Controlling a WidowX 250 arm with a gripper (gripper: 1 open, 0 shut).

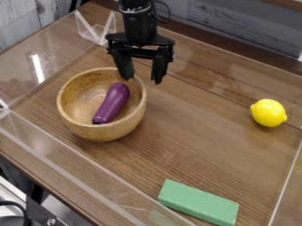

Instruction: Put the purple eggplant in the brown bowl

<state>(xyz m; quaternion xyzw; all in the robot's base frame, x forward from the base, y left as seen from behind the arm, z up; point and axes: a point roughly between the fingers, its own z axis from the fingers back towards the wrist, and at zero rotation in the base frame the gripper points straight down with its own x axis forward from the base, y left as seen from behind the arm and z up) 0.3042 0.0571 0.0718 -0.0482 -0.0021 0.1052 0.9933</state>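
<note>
The purple eggplant (111, 103) lies inside the brown bowl (73, 120), slanting from lower left to upper right, its stem end toward the bowl's far rim. My black gripper (141, 71) hangs above the bowl's far right rim, pointing straight down. Its fingers (124, 65) are spread wide apart and nothing is between them. The gripper is clear of the eggplant.
A yellow lemon (269, 113) rests on the wooden table at the right. A green rectangular block (200, 202) lies near the front edge. Clear plastic walls (35, 62) ring the work area.
</note>
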